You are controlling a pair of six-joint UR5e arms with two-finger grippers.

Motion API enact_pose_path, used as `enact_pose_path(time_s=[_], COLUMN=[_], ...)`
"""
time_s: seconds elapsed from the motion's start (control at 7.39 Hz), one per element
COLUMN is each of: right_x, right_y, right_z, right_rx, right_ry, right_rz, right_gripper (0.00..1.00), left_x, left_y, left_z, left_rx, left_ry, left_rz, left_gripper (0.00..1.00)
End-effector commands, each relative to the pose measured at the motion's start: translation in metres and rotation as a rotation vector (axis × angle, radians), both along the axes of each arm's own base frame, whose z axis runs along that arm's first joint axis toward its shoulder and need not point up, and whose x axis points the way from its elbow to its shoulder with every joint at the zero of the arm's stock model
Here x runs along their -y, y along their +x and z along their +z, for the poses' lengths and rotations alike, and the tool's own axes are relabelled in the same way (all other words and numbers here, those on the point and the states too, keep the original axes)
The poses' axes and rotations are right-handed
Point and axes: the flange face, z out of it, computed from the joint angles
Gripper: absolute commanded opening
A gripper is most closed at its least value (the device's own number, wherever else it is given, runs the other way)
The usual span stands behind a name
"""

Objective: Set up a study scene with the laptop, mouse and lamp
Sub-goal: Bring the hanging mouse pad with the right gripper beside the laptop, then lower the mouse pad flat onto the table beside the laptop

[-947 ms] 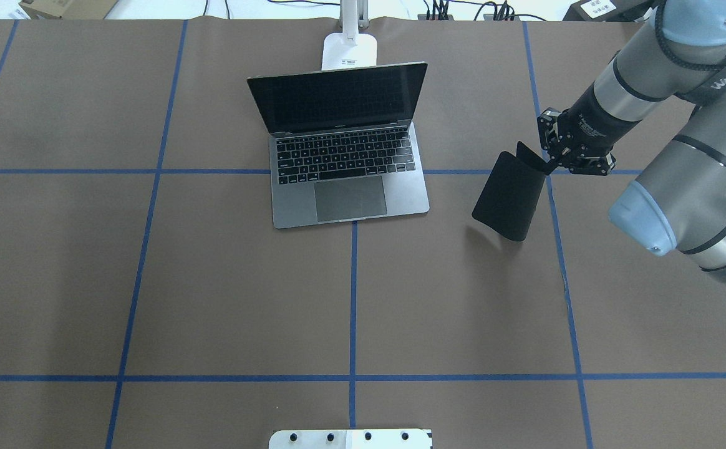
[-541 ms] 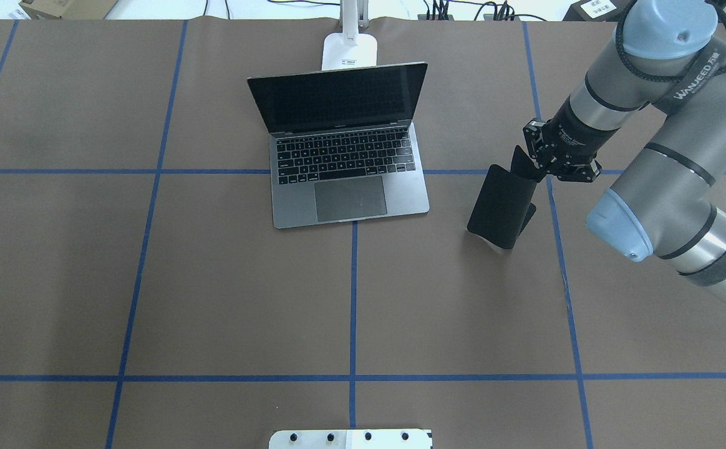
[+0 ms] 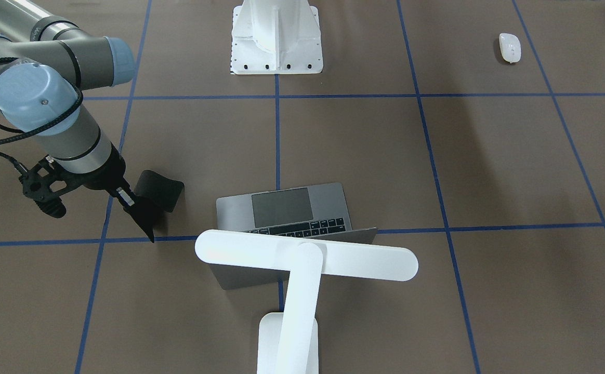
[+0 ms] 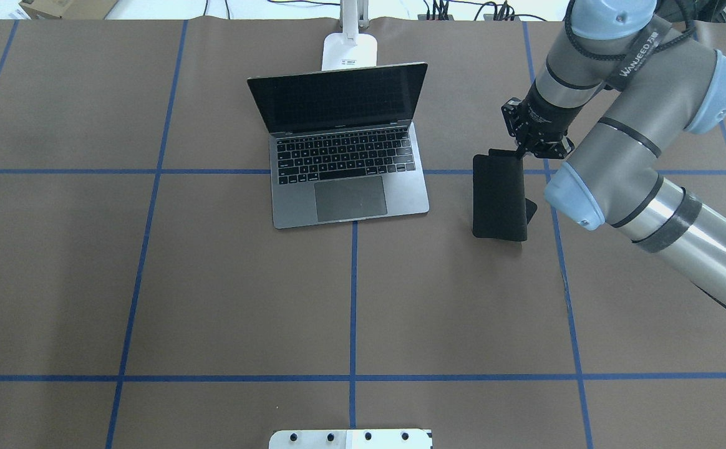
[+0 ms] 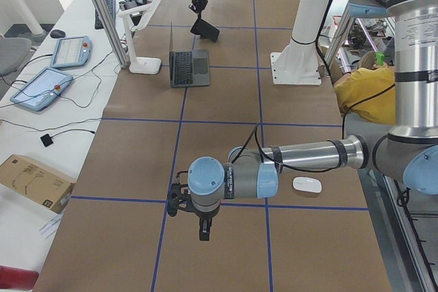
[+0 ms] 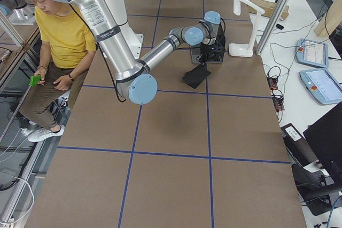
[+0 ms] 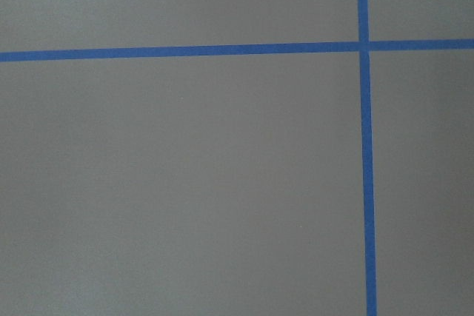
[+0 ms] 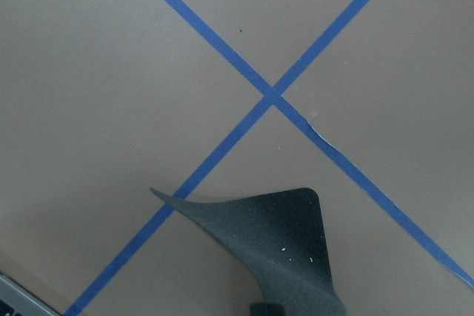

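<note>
Laptop: what's it like?
– Grey, black keys, open on the desk, white lamp just behind. Right pincer pinches a black pad. Left pincer, open or closed, I cannot tell.

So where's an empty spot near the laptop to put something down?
Robot's left of the laptop is a big bare stretch. The wide area between the laptop's front edge and the white pedestal is bare too. Crowded: behind the laptop, where the lamp stands, and its right side, where the right hand holds the black pad.
</note>
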Motion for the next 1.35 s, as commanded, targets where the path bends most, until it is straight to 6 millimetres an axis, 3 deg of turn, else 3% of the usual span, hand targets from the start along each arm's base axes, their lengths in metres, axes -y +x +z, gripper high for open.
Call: enact_pose_path(time_s=[0.0,0.14,0.27,0.68,0.81,0.95,1.22], right_x=[0.026,0.035,0.038,0.023,0.019,0.007,0.002], right_y=[-0.019,-0.028,-0.037,-0.075,-0.081,-0.1,-0.102], right_z=[0.012,0.027,0.028,0.017,0.011,0.002,0.003], right_rx=[0.008,0.028,0.027,-0.015,0.016,0.038,0.042], right_ry=[-0.003,-0.008,-0.005,-0.006,-0.003,-0.02,-0.026], right_rz=[0.063,0.09,0.121,0.296,0.308,0.316,0.324], right_gripper=[0.0,0.0,0.0,0.0,0.0,0.0,0.0], left_x=[0.0,0.0,0.0,0.0,0.0,0.0,-0.001], left_y=[0.0,0.0,0.0,0.0,0.001,0.001,0.001], left_z=[0.0,-0.001,-0.001,-0.001,0.0,-0.001,0.001], left_rx=[0.001,0.0,0.0,-0.003,-0.01,-0.016,-0.016], left_ry=[0.002,0.004,0.004,0.003,0.002,0.002,-0.001], left_rz=[0.0,0.0,0.0,0.0,0.0,0.0,0.0], left_gripper=[1.0,1.0,1.0,1.0,1.0,1.0,1.0])
